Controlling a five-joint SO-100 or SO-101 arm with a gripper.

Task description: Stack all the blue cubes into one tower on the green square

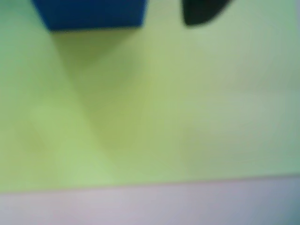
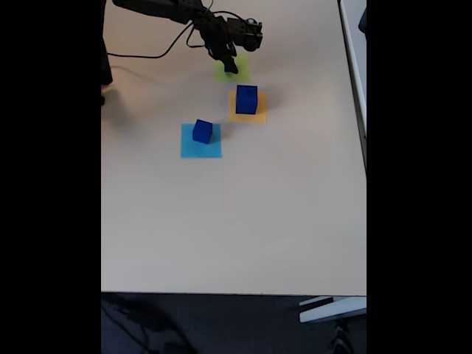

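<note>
Beige worktop (image 2: pixel 236 221) is mostly bare up front. Going back in the fixed view: a smaller dark blue solid cube (image 2: pixel 203 131) sits on the flat light blue paper square (image 2: pixel 200 147), then a bigger dark blue solid cube (image 2: pixel 246 99) on the orange-yellow paper square (image 2: pixel 247 114). Furthest, the black gripper (image 2: pixel 230 66) hovers over the lime green paper square (image 2: pixel 231 71). Wrist view shows a dark blue cube (image 1: pixel 91 13) on that green paper; the gripper's not clamped, can't tell if it's closing. My guess: 1 placed, 2 left.
</note>
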